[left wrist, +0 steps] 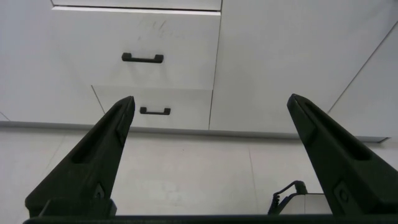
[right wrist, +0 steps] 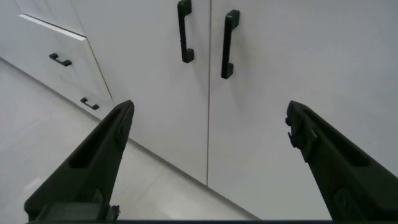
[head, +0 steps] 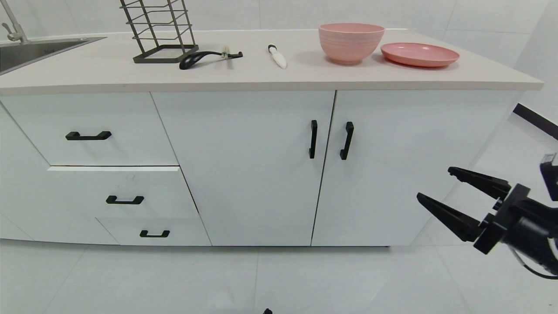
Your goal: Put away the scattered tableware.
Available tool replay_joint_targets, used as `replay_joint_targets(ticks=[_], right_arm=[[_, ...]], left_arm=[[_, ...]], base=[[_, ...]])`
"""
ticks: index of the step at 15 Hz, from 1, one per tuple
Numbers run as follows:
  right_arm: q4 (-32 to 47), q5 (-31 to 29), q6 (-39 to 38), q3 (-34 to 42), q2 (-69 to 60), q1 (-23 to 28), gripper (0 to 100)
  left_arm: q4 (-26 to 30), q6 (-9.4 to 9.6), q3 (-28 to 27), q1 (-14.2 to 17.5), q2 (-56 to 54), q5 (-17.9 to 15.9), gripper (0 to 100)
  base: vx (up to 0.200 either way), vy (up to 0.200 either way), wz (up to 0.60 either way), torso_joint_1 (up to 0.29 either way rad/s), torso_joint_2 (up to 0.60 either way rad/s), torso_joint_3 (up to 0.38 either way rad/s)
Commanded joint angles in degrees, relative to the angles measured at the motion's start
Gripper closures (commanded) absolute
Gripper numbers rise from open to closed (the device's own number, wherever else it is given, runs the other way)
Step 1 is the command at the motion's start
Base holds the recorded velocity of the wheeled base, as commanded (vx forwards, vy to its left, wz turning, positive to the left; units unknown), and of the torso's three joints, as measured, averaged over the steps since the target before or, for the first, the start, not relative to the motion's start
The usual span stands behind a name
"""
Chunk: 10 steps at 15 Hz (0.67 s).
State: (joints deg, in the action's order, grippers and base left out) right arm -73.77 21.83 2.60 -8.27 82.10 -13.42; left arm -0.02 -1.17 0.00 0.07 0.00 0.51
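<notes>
On the counter point(head: 87, 74) lie a black spoon point(head: 205, 57) beside the rack and a white-handled utensil point(head: 277, 56) near the middle. A pink bowl point(head: 351, 42) and a pink plate point(head: 419, 54) sit at the right end. My right gripper point(head: 433, 185) hangs open low at the right, in front of the right cabinet door, well below the counter. In the right wrist view the right gripper point(right wrist: 208, 112) faces the two door handles point(right wrist: 206, 34). My left gripper point(left wrist: 211, 106) is open, held low and facing the lower drawers point(left wrist: 143, 57).
A black wire dish rack point(head: 159, 30) stands on the counter's left half, with a sink point(head: 30, 50) and tap at the far left. Below are three drawers with black handles point(head: 88, 135) and two cabinet doors point(head: 248, 165). Grey tiled floor point(head: 174, 279) spreads in front.
</notes>
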Motion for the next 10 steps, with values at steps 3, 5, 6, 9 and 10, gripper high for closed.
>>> replay_joint_targets(ticks=[3,5,6,9,10], right_arm=[[-3.40,3.04,0.66,-3.86,9.83,-1.87,0],[-7.71,6.12,2.33,-3.78,14.58,-1.87,0],[-7.80,6.64,2.41,-3.95,15.54,-1.87,0],[-8.06,8.23,2.94,-5.53,16.60,-1.96,0],[-8.15,8.75,3.03,-5.89,16.69,-1.87,0]], left_arm=[[0.11,0.20,-0.09,-0.25,0.88,-0.51,0],[-0.06,1.26,0.00,-0.25,0.44,-0.60,0],[0.02,1.35,0.00,-0.07,0.00,-1.48,0],[-10.35,2.14,-0.09,-0.07,0.00,-1.92,0],[-17.20,3.72,-0.09,0.01,0.00,-2.01,0]], base=[[0.000,0.000,0.00,0.000,0.00,0.000],[0.000,0.000,0.00,0.000,0.00,0.000],[0.000,0.000,0.00,0.000,0.00,0.000],[0.000,0.000,0.00,0.000,0.00,0.000],[0.000,0.000,0.00,0.000,0.00,0.000]])
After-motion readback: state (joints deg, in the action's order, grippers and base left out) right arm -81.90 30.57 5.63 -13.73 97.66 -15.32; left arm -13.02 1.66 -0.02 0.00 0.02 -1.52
